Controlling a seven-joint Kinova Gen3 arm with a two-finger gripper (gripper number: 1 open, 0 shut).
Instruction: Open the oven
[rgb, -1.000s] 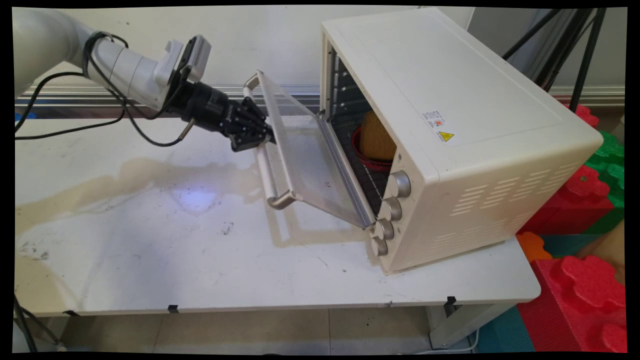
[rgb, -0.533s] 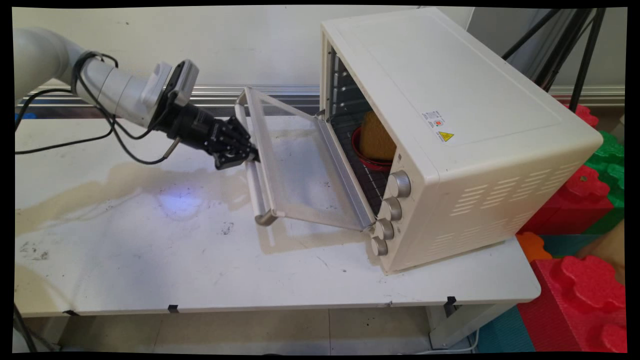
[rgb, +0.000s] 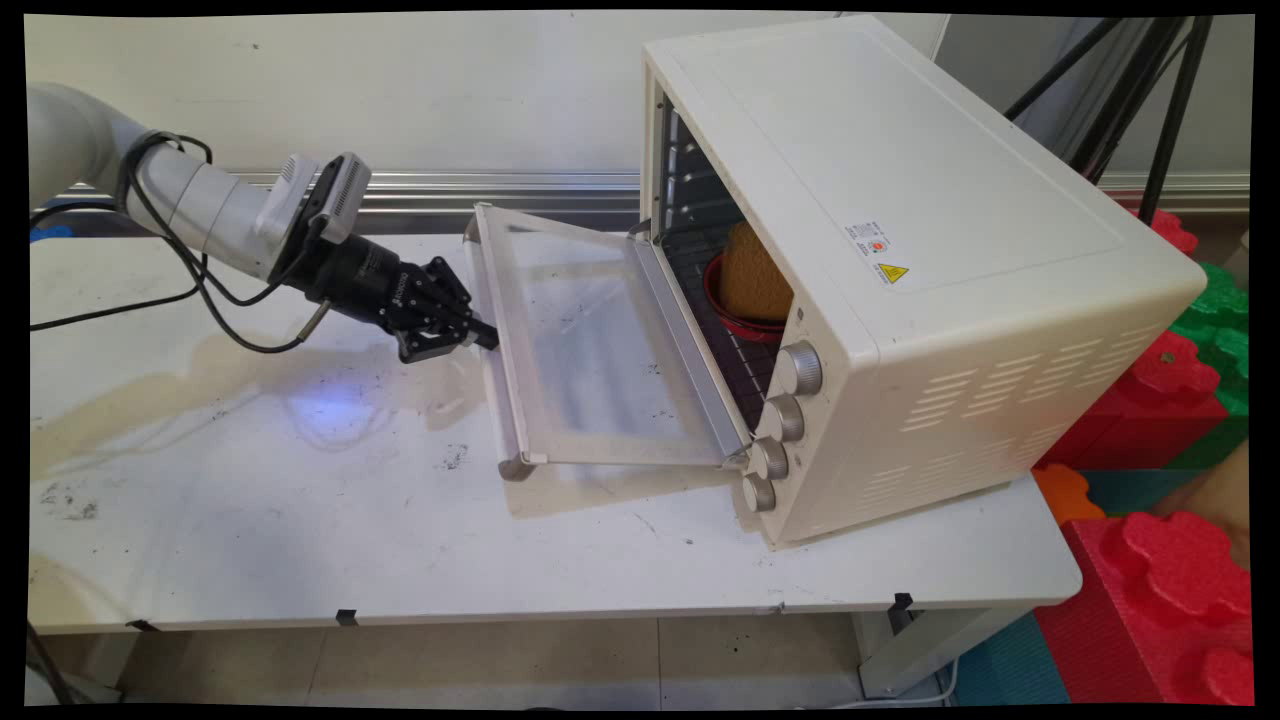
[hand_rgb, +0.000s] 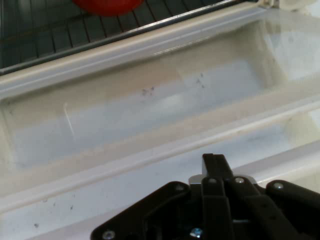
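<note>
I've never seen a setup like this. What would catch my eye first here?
Probably the big cream toaster oven on the right of the white table, its glass door folded partly down. Inside on the rack sits a piece of brown bread in a red dish. The black gripper is at the door's handle edge.

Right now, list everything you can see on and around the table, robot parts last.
Oven: one, cream, table's right side.
Oven door: one, glass, folded partly down.
Door handle: one, silver, door's outer edge.
Knobs: four, silver, oven's front.
Bowl: one, red, on oven rack.
Bread: one, brown, in the bowl.
Foam blocks: several, red, green, orange, right of table.
Table: one, white.
Gripper: one, black, shut, at door handle.
</note>
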